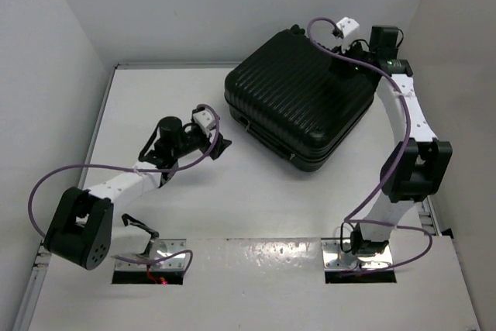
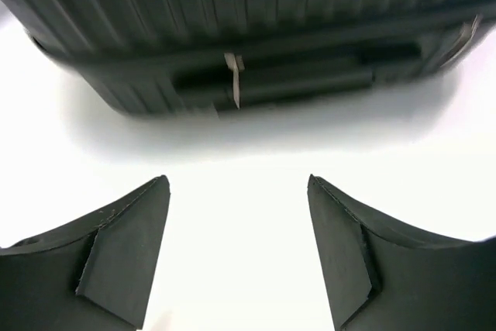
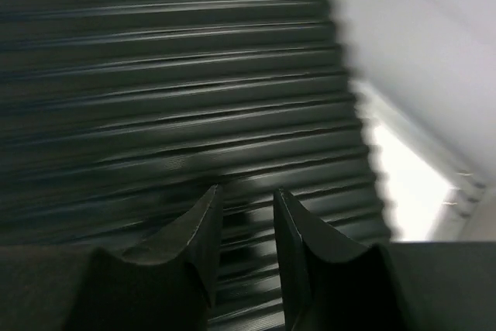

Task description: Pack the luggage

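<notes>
Luggage [image 1: 298, 102] — ribbed black shell, left tool [image 2: 237, 184] wide, empty, right tool [image 3: 246, 191] narrowly parted, empty

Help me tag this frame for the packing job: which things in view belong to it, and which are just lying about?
Belongs to the job:
the luggage, closed
left gripper, open
right gripper, over the shell

Just there:
the table
the white walls
</notes>
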